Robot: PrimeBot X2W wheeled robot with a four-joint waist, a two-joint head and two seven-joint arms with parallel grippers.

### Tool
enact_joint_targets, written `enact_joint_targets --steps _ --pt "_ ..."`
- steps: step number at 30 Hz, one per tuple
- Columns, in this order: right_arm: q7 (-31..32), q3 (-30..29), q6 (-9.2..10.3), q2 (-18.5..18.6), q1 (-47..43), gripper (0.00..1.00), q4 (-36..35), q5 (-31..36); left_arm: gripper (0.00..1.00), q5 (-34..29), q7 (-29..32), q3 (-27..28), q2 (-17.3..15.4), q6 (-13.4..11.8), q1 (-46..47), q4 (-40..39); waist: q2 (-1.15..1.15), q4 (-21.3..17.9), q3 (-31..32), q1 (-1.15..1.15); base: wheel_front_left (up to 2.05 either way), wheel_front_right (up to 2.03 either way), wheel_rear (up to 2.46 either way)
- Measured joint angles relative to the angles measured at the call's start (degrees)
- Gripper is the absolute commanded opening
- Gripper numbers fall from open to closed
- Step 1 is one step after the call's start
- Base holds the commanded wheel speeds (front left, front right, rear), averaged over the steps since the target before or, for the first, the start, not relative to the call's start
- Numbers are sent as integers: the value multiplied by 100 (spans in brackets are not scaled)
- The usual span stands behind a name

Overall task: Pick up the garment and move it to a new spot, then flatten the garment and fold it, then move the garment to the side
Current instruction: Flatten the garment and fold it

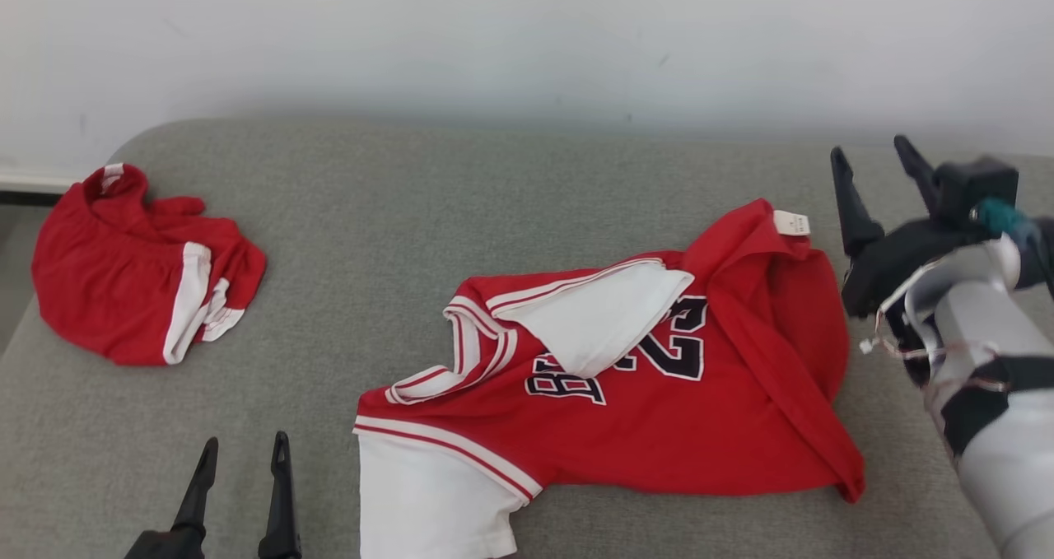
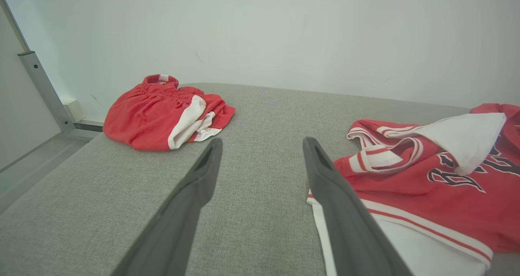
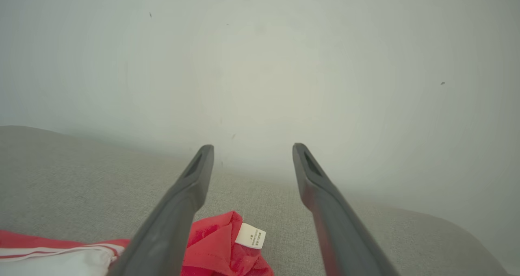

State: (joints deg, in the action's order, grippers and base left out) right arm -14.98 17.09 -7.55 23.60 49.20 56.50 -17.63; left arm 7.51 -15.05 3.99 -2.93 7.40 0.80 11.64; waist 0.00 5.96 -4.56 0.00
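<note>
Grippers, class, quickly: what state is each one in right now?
Left gripper: jaws open, holding nothing.
Right gripper: jaws open, holding nothing.

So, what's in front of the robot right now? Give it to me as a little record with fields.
Surface: grey fabric-covered top
Main garment: red and white jersey, lying rumpled, a white sleeve folded over the lettering
Label: white tag at the jersey's right edge
Other garment: red and white shorts, bunched at the far left
Left gripper: open, empty, left of the jersey
Right gripper: open, empty, by the tag end
</note>
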Motion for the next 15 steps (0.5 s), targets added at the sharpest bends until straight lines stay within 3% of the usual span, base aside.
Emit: enact_joint_targets --steps 8,15 --pt "-2 -620 0 -19 -1432 100 -1630 108 100 -46 0 154 2 1 -179 -93 0 -244 180 0 0 0 0" --pt "-11 -1151 0 -397 -2920 100 -2921 324 100 -66 0 246 1 1 -282 -145 0 -450 294 0 0 0 0"
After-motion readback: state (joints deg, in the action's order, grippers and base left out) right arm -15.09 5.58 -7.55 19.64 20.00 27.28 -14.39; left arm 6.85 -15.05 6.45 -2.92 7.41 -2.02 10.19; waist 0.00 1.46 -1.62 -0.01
